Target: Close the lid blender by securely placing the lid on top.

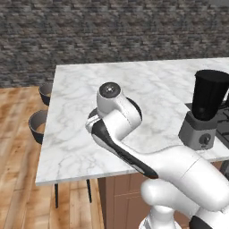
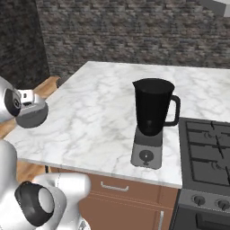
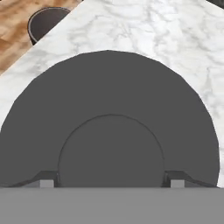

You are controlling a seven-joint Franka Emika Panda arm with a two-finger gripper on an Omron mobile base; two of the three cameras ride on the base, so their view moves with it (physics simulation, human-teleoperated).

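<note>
The lid (image 3: 109, 87) is a dark-grey round disc with a raised round knob in its middle, held in my gripper above the white marble counter (image 3: 144, 30) and very close under the hand. My gripper (image 3: 111, 181) is closed on the knob, with one fingertip (image 3: 47, 180) against each side of it. The blender (image 2: 152, 121) stands upright near the counter's front edge, a black tapered jar with a handle on a grey base with a round knob; it is also at the right as the blender (image 1: 205, 107). Its rim is uncovered. In the left base view my own arm hides the hand.
Two dark bowl-like stool seats (image 1: 39, 125) stand beside the counter's left end over the wood floor; one stool seat (image 3: 46, 22) appears past the counter edge. A black stove (image 2: 206, 152) borders the blender on the right. A brick wall runs behind the counter.
</note>
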